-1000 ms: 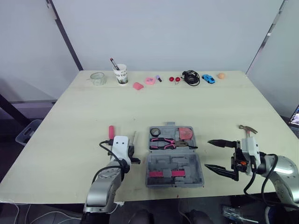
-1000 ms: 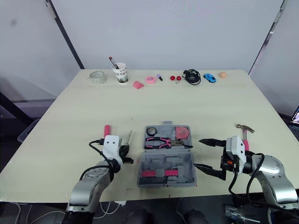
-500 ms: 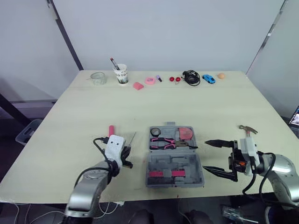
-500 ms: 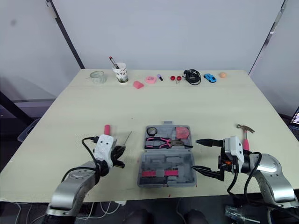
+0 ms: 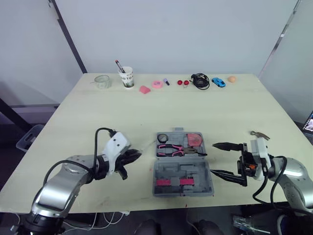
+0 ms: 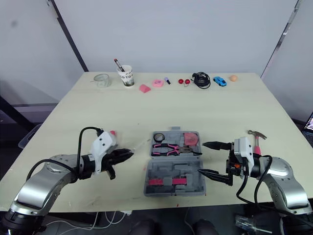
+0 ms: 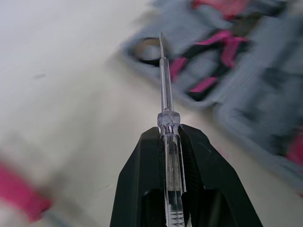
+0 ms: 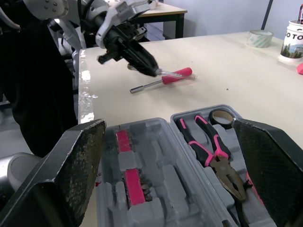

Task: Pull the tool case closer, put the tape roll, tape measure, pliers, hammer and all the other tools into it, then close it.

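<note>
Left of tool case (image 5: pixel 183 169), left pincer (image 5: pixel 134 157) slanted down, clasping screwdriver (image 7: pixel 164 87)

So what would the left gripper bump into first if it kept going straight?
Most likely the open tool case: the left gripper is shut on a clear screwdriver whose tip points at the corner holding the tape roll. Depth is unclear, so it might pass above.
</note>
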